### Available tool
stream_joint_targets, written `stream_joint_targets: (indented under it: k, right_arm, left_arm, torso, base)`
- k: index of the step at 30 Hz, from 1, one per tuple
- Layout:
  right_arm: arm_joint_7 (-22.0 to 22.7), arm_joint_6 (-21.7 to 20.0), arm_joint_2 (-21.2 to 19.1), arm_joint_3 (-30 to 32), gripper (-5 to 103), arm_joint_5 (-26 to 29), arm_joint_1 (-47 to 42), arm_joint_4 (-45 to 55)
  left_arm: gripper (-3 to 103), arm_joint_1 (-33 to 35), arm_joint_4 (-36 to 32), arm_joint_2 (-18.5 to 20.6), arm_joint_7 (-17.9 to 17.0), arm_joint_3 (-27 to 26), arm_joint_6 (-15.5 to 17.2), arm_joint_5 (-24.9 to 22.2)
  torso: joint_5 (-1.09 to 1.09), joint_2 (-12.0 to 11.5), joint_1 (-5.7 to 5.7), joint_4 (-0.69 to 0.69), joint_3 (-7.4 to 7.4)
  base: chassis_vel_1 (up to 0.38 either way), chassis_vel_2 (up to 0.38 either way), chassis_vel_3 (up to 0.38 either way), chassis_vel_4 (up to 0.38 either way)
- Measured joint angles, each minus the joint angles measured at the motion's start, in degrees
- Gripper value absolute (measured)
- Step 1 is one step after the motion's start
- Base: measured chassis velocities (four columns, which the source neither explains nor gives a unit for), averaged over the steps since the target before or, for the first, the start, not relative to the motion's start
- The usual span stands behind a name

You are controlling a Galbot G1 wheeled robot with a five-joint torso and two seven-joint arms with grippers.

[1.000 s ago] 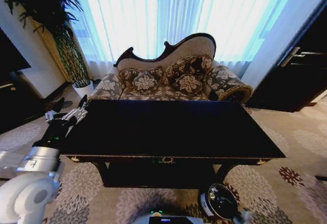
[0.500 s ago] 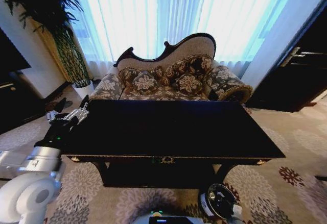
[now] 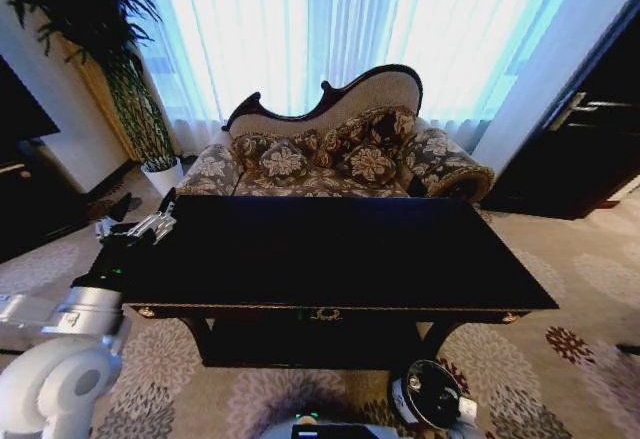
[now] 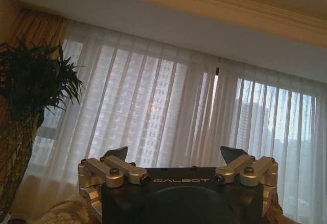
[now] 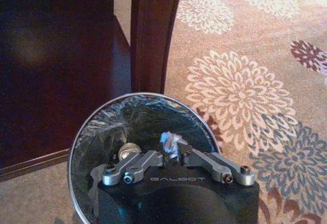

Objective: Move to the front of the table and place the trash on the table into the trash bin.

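Right gripper (image 5: pixel 172 147) poised over the trash bin (image 5: pixel 84 132) beside the table (image 3: pixel 340 249) leg, jaws starting to open on crumpled tissue (image 5: pixel 168 141). Best released squarely over the opening. Left gripper (image 4: pixel 176 157) spread wide, raised at the table's left end.

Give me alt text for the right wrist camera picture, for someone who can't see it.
The right gripper hangs over the open trash bin, its fingers starting to open on a crumpled white tissue. The lined bin stands on flowered carpet beside a dark table leg.
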Motion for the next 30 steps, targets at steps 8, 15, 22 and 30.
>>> stream_joint_targets:
  k: [8,15,22,30]
  right_arm:
    - [-1.7,0.8,0.4,0.1,45,-1.3,-0.8,1.0]
    - [-7.6,3.1,0.6,1.0,73,-3.2,-4.8,8.7]
    - [-8.5,4.7,0.5,0.5,97,2.1,-16.7,28.5]
    - [-10.3,2.7,-4.6,1.6,100,5.1,-26.5,46.6]
  left_arm:
    - [100,0.2,-0.3,-0.1,0.0,-0.4,0.0,0.0]
    - [100,0.4,-0.4,-0.1,0.0,-0.8,0.0,-0.2]
    - [100,0.4,-0.4,-0.4,0.0,-0.7,0.1,-0.3]
    - [100,0.4,-0.4,-1.0,-0.1,0.7,0.1,0.6]
  torso:
    - [0.00,0.0,0.00,0.00,0.00]
    - [0.00,0.0,0.00,0.00,0.00]
    - [0.00,0.0,0.00,-0.01,-0.01]
    - [-0.02,0.0,0.00,0.00,0.00]
  base:
    - [0.000,0.000,0.000,0.000]
    - [0.000,0.000,0.000,0.000]
    - [0.000,0.000,0.000,0.000]
    - [0.000,0.000,0.000,0.000]
